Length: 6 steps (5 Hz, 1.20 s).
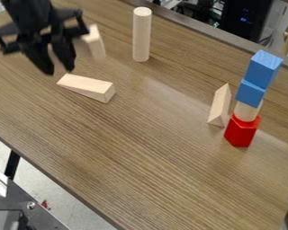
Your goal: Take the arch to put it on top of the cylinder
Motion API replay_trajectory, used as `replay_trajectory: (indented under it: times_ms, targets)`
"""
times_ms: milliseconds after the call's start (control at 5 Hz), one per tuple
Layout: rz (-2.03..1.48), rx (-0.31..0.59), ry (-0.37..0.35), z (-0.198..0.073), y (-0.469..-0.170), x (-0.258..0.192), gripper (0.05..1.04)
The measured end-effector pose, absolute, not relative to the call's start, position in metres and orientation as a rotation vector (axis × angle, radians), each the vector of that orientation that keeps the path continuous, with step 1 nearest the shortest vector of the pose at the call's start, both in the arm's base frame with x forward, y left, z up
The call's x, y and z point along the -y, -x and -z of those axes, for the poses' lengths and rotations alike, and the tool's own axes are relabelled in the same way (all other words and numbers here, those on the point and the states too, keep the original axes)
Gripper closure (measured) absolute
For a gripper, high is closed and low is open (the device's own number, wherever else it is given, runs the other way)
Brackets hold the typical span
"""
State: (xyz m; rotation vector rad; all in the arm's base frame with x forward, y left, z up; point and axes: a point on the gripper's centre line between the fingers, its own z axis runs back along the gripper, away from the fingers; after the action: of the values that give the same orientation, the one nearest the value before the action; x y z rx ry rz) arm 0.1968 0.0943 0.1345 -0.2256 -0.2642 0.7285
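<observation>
Pale wood piece [96,41], likely the arch, is in my tool's grip, off the table. Upright cylinder [141,35] on the surface [140,143] is uncapped. Left: carry, align, lower, release.

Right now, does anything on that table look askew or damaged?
Nothing looks damaged. The stack at right catches the eye: two blue cubes over a pale round piece and a red block seem to slant rightward, though that may just be the camera's angle.
</observation>
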Motion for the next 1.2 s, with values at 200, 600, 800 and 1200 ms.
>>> replay_trajectory:
  times_ms: [200, 600, 800, 1200]
  targets:
    - [-0.793, 0.323, 0.215, -0.163, -0.210, -0.095, 0.763]
    - [-0.883, 0.366, 0.069, -0.179, -0.264, -0.092, 0.764]
    - [-0.913, 0.358, -0.014, -0.174, -0.292, -0.090, 0.764]
    - [-0.976, 0.334, -0.082, -0.163, -0.333, -0.091, 0.763]
